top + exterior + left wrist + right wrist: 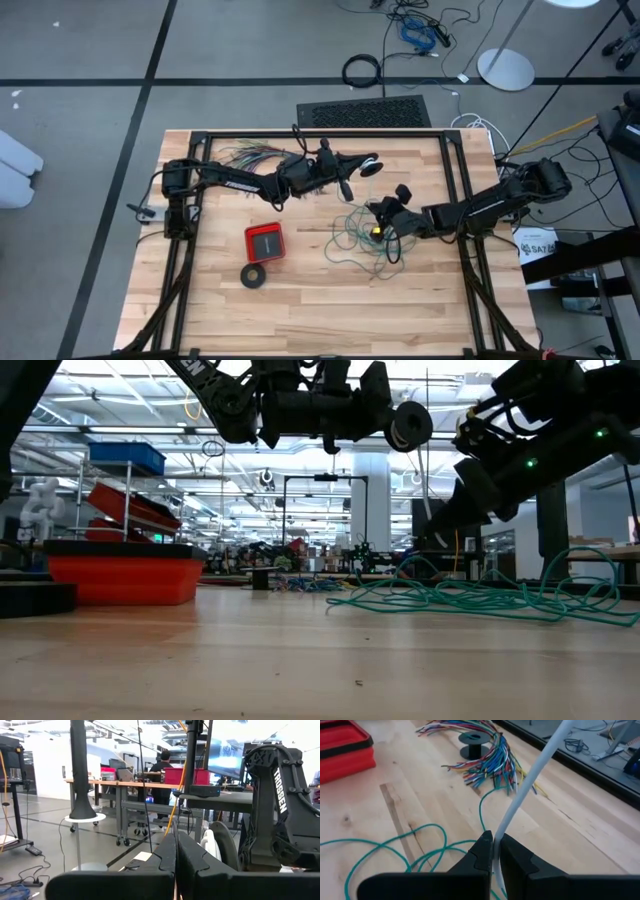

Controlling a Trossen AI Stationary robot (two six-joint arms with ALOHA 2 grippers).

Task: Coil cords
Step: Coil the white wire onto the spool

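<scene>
- Above the table's middle, the right gripper (492, 851) has its dark fingers closed on the thin white cord (527, 780), which rises away between them.
- Under it, the loose tangle of thin teal-green wire (357, 235) lies on the pale wooden table (320, 300).
- Further back, the left gripper (176, 857) is raised, fingers pressed together, holding a small spool of white cord.

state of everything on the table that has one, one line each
teal-green wire: loose tangle, uncoiled, flat on the table
white cord: pinched in the right gripper, running taut away from it
right gripper: shut on the white cord, over the tangle
left gripper: shut, raised off the table; holding a small spool of white cord
many-coloured wires: fanned out flat
black spool: standing on end
red case: open
black tape ring: lying flat
</scene>
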